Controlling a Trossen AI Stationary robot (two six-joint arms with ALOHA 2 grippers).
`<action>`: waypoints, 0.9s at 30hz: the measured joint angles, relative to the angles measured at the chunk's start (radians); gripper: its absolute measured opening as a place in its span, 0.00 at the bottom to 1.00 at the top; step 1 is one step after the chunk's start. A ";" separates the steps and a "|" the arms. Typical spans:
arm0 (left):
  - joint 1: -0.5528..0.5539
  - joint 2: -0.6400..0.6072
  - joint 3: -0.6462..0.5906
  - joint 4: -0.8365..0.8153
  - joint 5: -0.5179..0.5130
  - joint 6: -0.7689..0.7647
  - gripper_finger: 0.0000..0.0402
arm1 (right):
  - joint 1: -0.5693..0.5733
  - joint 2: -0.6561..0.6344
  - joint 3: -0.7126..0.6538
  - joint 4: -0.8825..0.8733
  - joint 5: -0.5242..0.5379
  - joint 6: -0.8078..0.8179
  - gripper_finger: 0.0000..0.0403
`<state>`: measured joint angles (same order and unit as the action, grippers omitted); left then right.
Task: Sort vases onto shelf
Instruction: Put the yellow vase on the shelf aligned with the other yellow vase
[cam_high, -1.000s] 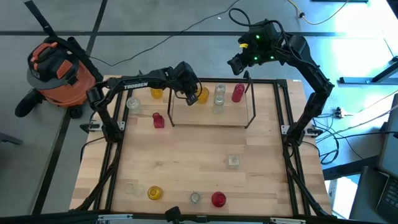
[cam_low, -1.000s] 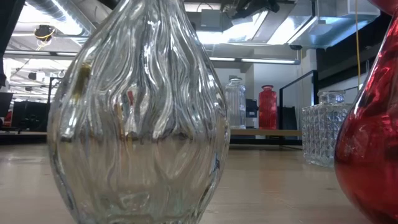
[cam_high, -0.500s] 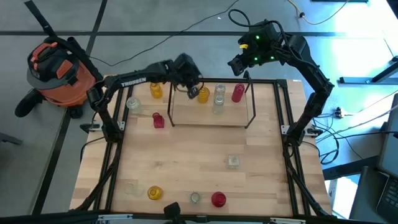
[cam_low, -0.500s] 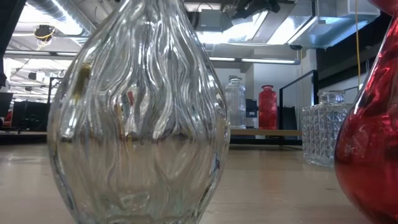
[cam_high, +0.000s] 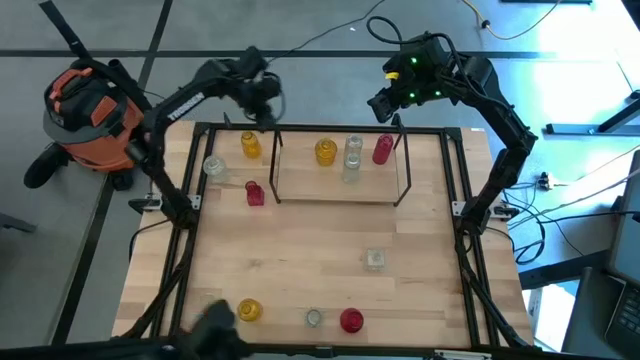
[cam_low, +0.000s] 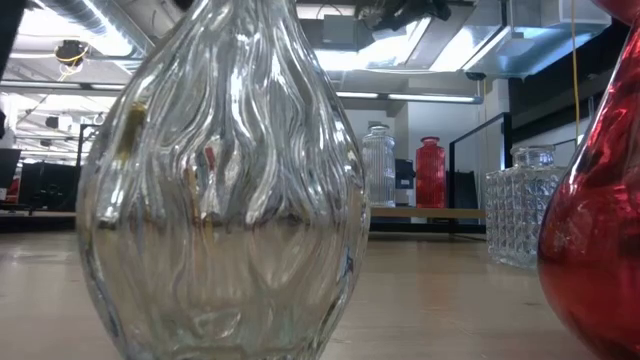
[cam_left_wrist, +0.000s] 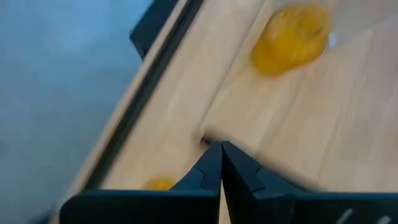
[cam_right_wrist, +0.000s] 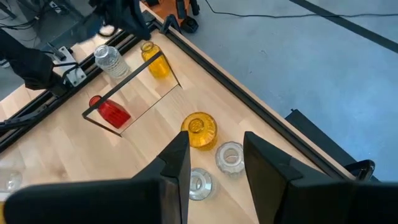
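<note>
Glass is what both arms deal with here: small translucent vases, rigid, smooth-sided and likely slippery, light enough to tip at a nudge and liable to chip if knocked or dropped. The shelf (cam_high: 340, 190) stands at the table's (cam_high: 300, 250) far side, and on it are a yellow vase (cam_high: 325, 152), two clear vases (cam_high: 352, 158) and a red vase (cam_high: 382, 149). Just off its left end wait another yellow vase (cam_high: 250, 145), a clear jar (cam_high: 214, 166) and a small red vase (cam_high: 255, 193); a cut-glass jar (cam_high: 374, 259) sits mid-table, and a yellow jar (cam_high: 249, 310), a clear one (cam_high: 314, 318) and a red one (cam_high: 351, 320) line the near edge. The left gripper (cam_high: 262, 92) hangs above the table's far edge, by the shelf's far-left post, fingers pressed together and empty. The right gripper (cam_high: 385, 102) hovers over the shelf's far-right post, fingers parted with nothing between them. Judging by shape, the narrow necks or straight mid-bodies give the surest hold; a gentle squeeze low on the body would limit tipping, and ribbed or faceted walls may grip better than plain bulbs.
</note>
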<state>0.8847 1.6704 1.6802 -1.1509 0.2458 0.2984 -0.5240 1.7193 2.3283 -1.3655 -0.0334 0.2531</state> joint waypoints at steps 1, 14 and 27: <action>0.036 -0.028 -0.054 0.034 0.031 -0.001 0.00 | 0.000 0.000 0.000 0.000 0.000 0.000 0.27; 0.251 -0.215 -0.458 0.272 0.043 -0.016 0.09 | 0.000 0.014 0.000 0.032 0.060 -0.048 0.27; 0.213 -0.110 -0.460 0.221 -0.139 -0.034 0.45 | 0.000 0.021 0.000 0.022 0.041 -0.047 0.27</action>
<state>1.0978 1.5600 1.2201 -0.9301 0.1073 0.2646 -0.5240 1.7405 2.3280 -1.3437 0.0074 0.2060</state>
